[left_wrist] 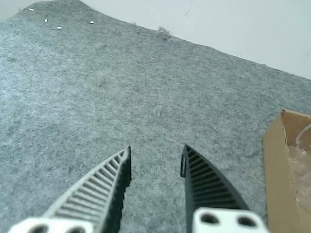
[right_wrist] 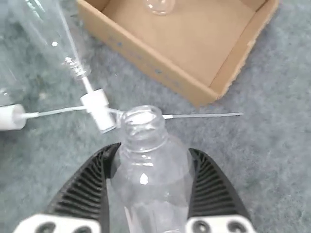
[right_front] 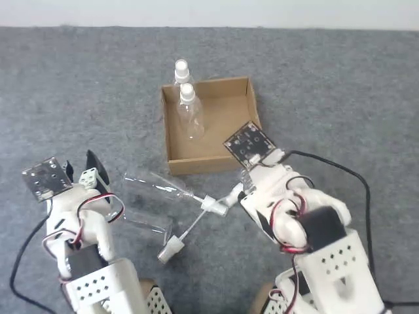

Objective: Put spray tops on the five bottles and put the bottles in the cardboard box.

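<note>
High view, cardboard box point(right_front: 209, 163): sits mid-table, beyond both arms. One capped bottle point(right_front: 190, 112) is inside it, and a second capped bottle point(right_front: 181, 69) is at its far-left corner; I cannot tell whether that one is in or behind the box.
High view, felt between the arms: a lying bottle point(right_front: 152, 182) has a spray top point(right_front: 213, 205) at its neck. Nearer are an open bottle point(right_front: 147, 222) and a loose spray top point(right_front: 171, 248).
Left wrist view, left gripper point(left_wrist: 156, 149): released, jaws spread over bare grey felt with the box corner to the right. It is probably free to fetch a top.
Right wrist view, right gripper point(right_wrist: 154, 150): grasps an uncapped bottle point(right_wrist: 143, 167) by the shoulder. The neck points up toward the camera, likely steadied so it can be capped.
</note>
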You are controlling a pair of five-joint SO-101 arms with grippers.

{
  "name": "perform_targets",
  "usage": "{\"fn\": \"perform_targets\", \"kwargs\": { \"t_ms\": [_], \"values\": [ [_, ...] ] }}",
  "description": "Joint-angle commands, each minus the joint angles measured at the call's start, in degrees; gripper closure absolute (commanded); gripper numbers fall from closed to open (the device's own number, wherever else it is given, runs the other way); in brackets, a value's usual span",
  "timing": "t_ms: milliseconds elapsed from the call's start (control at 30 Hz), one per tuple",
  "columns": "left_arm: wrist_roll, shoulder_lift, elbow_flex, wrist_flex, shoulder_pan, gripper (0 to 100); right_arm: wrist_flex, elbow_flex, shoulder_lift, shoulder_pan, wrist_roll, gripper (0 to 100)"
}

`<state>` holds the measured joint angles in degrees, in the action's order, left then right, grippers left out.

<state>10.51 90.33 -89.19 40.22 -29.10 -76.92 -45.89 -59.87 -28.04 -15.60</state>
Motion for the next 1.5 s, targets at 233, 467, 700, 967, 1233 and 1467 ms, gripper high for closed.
{"fn": "perform_targets", "kwargs": {
  "t_ms": [233, 467, 700, 967, 1233, 1467],
  "values": [
    [-2.5, 0.9, 0.1, -1.7, 0.7, 84, 11.7, -9.3, -11.4, 11.6, 4.1, 97.1],
    [-5.4, 0.9, 2.8, 1.9, 3.4, 84, 13.4, -11.9, -17.0, 16.7, 8.9, 97.1],
    [-14.5, 0.9, 10.1, 9.1, 9.5, 84, 16.3, -16.2, -23.1, 20.0, 9.3, 97.1],
    [-26.8, 0.4, 18.9, 17.8, 15.0, 87, 18.4, -19.5, -29.7, 25.6, 13.7, 97.1],
    [-33.0, -4.0, 27.1, 27.3, 22.7, 88, 19.6, -22.7, -35.5, 25.8, 15.2, 97.1],
    [-37.3, -19.9, 36.4, 33.3, 29.6, 88, 19.5, -24.2, -38.7, 25.8, 15.2, 97.1]
  ]
}}
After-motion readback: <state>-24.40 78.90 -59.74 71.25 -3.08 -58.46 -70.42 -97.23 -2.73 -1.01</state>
